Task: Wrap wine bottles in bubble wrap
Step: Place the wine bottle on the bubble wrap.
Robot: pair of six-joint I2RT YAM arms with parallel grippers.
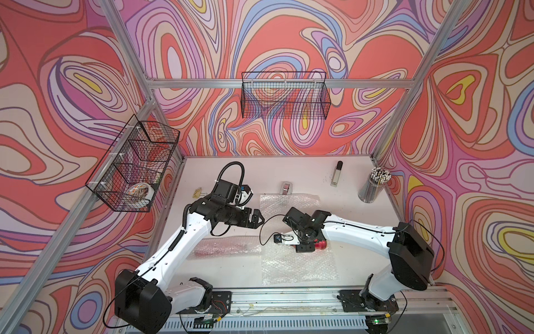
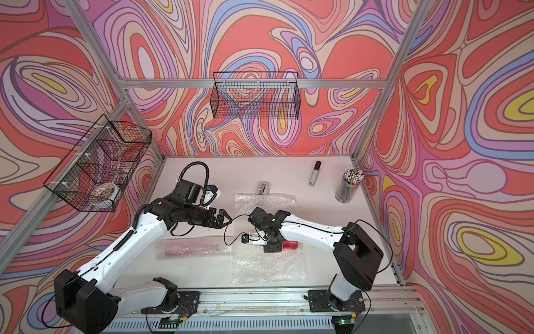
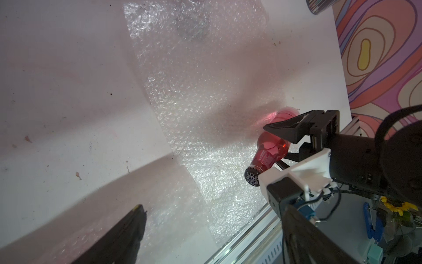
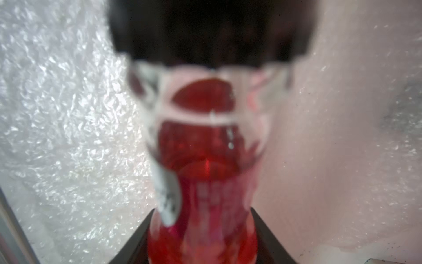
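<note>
A wine bottle [image 1: 321, 245] [image 2: 290, 244] of red liquid lies on its side over the flat bubble wrap [image 1: 300, 266] [image 2: 268, 266]. My right gripper [image 1: 307, 246] [image 2: 272, 247] is shut on its body. In the right wrist view the bottle [image 4: 205, 182] fills the gap between the fingers [image 4: 271, 240], dark cap nearest to the camera. The left wrist view shows that bottle [image 3: 271, 153] over the sheet [image 3: 205, 102]; whether it touches I cannot tell. Another bottle lies rolled in bubble wrap [image 1: 222, 247] [image 2: 187, 248] at left. My left gripper [image 1: 260, 219] [image 2: 228, 219] [image 3: 205, 240] hovers open and empty above the sheet's left edge.
A grey tape dispenser [image 1: 286, 188] stands behind the sheet. A silver-and-black bar [image 1: 336, 173] and a cup of pencils [image 1: 374, 185] are at the back right. Wire baskets [image 1: 284, 95] [image 1: 135, 164] hang on the walls. The arm rail [image 1: 289, 297] borders the front.
</note>
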